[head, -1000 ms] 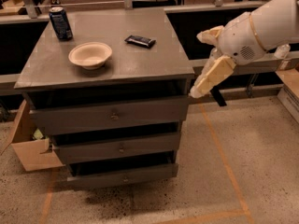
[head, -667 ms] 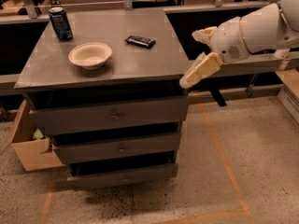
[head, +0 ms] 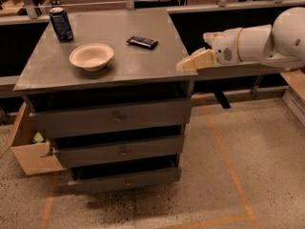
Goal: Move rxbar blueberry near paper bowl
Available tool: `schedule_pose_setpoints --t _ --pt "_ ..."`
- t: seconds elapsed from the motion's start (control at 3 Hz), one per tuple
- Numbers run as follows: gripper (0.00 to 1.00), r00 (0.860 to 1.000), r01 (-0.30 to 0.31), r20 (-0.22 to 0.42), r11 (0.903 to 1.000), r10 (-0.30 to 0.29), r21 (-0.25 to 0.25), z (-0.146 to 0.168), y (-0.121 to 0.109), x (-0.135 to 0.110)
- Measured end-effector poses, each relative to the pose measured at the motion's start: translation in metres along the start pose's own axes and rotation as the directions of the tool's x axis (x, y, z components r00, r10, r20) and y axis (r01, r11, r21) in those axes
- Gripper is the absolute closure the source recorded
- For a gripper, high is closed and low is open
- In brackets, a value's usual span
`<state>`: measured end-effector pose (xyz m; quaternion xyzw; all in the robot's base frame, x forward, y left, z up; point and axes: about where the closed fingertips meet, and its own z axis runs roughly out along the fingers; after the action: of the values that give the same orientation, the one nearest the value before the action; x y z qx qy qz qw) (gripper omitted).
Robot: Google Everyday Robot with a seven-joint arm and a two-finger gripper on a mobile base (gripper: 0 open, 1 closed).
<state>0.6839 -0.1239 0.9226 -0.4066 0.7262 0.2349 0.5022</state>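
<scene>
The rxbar blueberry, a small dark flat bar, lies on the grey cabinet top, right of centre toward the back. The cream paper bowl sits upright to its left and a little nearer the front, about a bowl's width away. My gripper reaches in from the right on a white arm. It hovers at the cabinet top's right edge, well above the surface. It is well to the right of the bar and nearer the front, and it holds nothing that I can see.
A blue drink can stands at the back left corner of the top. Below are three drawers, the lower ones slightly pulled out. An open cardboard box sits on the floor at the left. A railing runs behind the cabinet.
The arm has swung down and to the left. The gripper has moved to the top's right edge. The bar, bowl and can have not moved.
</scene>
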Motion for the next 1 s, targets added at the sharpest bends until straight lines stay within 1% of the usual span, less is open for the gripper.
schedule_pose_setpoints --t 0.33,0.67,1.0 --pt "0.00 1.000 0.000 0.000 1.0000 0.000 0.000 0.000 0.000 0.000" --pt "0.00 1.000 0.016 0.021 0.9979 -0.017 0.063 0.004 -0.029 -0.004" --pt "0.00 0.999 0.022 0.032 0.9940 -0.026 0.107 0.009 -0.058 -0.006"
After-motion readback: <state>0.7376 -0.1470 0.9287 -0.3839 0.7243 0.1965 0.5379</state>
